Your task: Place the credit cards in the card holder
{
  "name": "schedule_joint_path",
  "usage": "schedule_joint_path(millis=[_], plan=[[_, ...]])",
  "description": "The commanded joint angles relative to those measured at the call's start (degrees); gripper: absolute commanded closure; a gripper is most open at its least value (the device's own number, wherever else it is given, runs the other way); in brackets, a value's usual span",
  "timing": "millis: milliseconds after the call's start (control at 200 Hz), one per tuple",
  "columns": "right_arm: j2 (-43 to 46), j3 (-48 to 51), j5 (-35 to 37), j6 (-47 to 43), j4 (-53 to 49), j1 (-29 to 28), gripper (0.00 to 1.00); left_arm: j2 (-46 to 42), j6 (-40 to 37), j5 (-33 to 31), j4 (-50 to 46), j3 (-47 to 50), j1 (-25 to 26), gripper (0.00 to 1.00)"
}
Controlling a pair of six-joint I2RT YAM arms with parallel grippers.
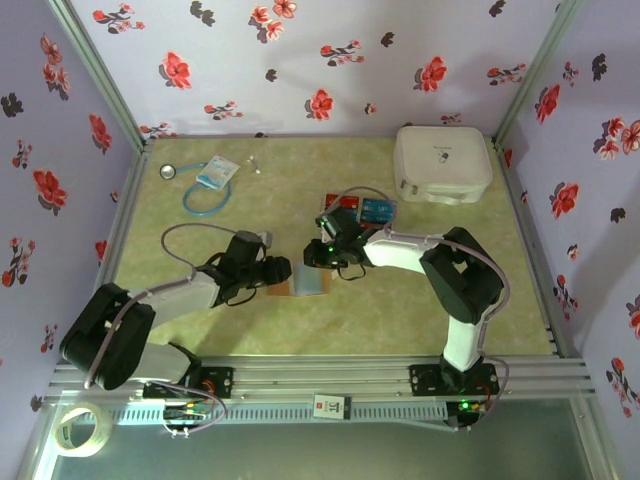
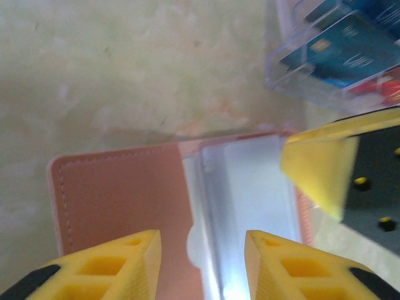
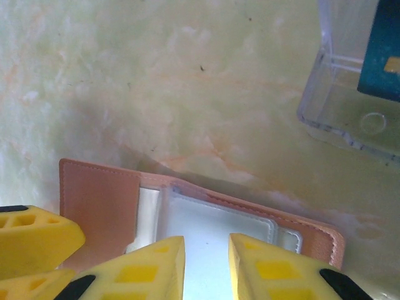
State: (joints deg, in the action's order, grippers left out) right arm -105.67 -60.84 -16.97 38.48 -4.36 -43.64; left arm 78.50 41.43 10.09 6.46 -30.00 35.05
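Currently, the card holder (image 1: 310, 283) lies open at mid-table (image 1: 400, 310), leather flap to one side and clear pockets exposed. The left gripper (image 2: 200, 244) and right gripper (image 3: 206, 244) each straddle those pockets with jaws partly apart; whether either is pinching them cannot be told. The credit cards (image 1: 365, 210) sit in a clear tray (image 3: 337, 119) just beyond.

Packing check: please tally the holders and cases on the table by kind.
Card holder: 1
Clear card box: 1
White case: 1
Total: 3
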Motion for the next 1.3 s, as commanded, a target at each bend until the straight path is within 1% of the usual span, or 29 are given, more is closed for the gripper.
schedule_joint_path(millis=[0, 345, 385, 455, 585, 950, 1135, 1295], plan=[[-0.8, -0.5, -0.8, -1.5, -0.9, -0.5, 0.76, 1.4, -2.7, -1.3, 1.3, 0.7, 0.3, 0.60], [-2.4, 0.1, -1.5, -0.4, 0.0, -0.9, 0.76, 3.3, -7.5, -2.1, 2.9, 0.8, 0.2, 0.57], [-2.5, 0.0, -1.6, -0.2, 0.1, -1.2, 0.76, 3.3, -7.8, -2.1, 2.9, 0.8, 0.2, 0.55], [-2.8, -0.4, -1.9, 0.1, 0.2, -1.4, 0.76, 2.9, -8.0, -2.1, 3.3, 1.0, 0.2, 0.49], [-3.6, -1.1, -2.5, 0.9, 0.6, -1.9, 0.76, 1.9, -8.5, -2.0, 3.9, 1.6, 0.2, 0.44], [-5.0, -2.1, -2.9, 3.0, 2.3, -2.7, 0.76, -0.2, -13.4, -1.9, 2.9, 2.7, 0.5, 0.43], [-5.5, -1.9, -2.7, 3.3, 2.6, -2.8, 0.76, -0.7, -16.4, -2.1, 1.8, 2.5, 1.6, 0.42], [-5.5, -1.8, -2.7, 3.5, 2.8, -2.8, 0.76, 0.5, -19.3, -3.9, -1.0, 0.9, 3.2, 0.41]])
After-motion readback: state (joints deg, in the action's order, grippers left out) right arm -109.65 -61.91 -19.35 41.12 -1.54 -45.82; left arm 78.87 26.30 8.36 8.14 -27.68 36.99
